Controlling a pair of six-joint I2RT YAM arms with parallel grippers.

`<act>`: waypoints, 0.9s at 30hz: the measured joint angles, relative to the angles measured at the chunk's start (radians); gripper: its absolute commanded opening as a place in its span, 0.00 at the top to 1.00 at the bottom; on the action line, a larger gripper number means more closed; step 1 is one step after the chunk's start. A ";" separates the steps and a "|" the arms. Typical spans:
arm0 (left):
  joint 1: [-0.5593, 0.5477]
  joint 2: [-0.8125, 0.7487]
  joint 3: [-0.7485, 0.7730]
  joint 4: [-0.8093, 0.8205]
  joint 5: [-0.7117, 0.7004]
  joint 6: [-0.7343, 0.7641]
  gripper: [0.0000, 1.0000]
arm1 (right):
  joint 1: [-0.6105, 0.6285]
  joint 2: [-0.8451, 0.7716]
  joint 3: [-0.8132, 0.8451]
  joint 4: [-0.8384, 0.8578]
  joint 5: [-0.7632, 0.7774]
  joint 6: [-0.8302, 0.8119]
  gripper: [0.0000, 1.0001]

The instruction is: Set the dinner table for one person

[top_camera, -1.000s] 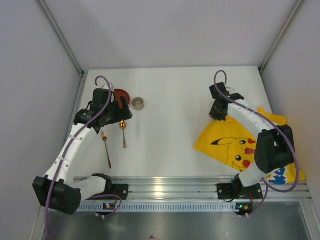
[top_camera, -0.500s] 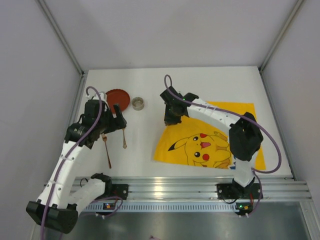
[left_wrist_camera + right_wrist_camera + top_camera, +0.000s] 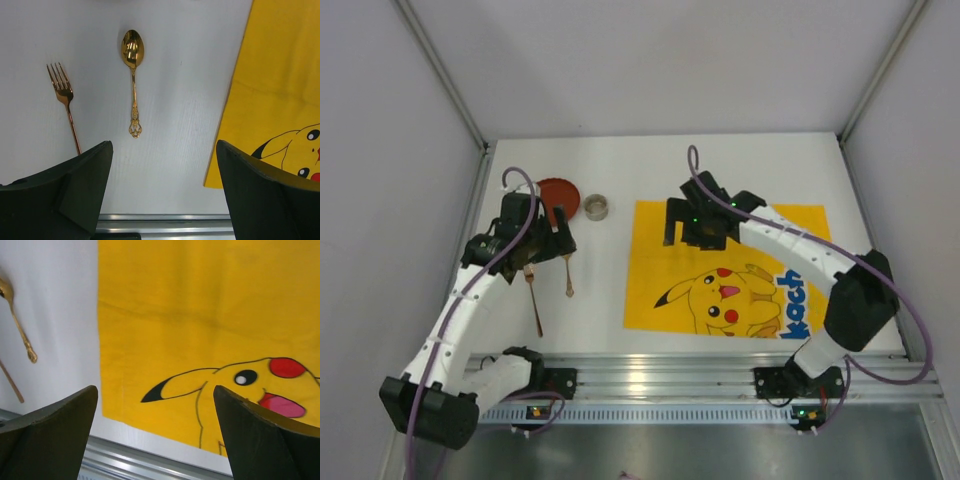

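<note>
The right end effector [image 3: 695, 224] is opening wide, leaving the mat [image 3: 655, 240] dragged flat to the middle of the desk [image 3: 620, 170]. The fork [image 3: 532, 295] and spoon [image 3: 567, 270] are waiting under the wide left end effector [image 3: 552, 235].

Arm links: white tubular shells with black joint housings on the left arm [image 3: 470, 300] and right arm [image 3: 798, 238].
Cables: thin purple cable [image 3: 517, 170] along each arm.
Fingers: left gripper [image 3: 163, 146] has matte black wedge-shaped fingers [image 3: 65, 200].
Bases: black blocks [image 3: 800, 385], lower frame, small green light.
</note>
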 measured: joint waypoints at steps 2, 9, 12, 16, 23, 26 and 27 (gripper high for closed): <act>0.000 0.054 0.006 0.017 0.000 0.000 0.11 | -0.059 -0.092 -0.089 0.007 0.008 -0.026 0.00; 0.000 0.322 0.131 0.117 0.000 0.000 0.11 | -0.233 -0.094 -0.220 0.021 -0.005 -0.121 0.03; 0.000 0.446 0.212 0.159 -0.001 -0.004 0.11 | -0.237 0.020 -0.184 0.034 -0.028 -0.156 0.04; 0.003 0.569 0.322 0.172 -0.005 -0.008 0.11 | -0.235 0.193 -0.088 0.058 -0.060 -0.182 0.06; 0.063 0.632 0.398 0.181 0.006 -0.008 0.10 | -0.228 0.361 0.080 0.058 -0.103 -0.195 0.07; 0.127 0.650 0.403 0.190 0.013 -0.007 0.10 | -0.215 0.400 0.140 0.055 -0.112 -0.195 0.08; 0.150 0.661 0.406 0.191 0.014 -0.006 0.10 | -0.209 0.412 0.158 0.054 -0.116 -0.195 0.08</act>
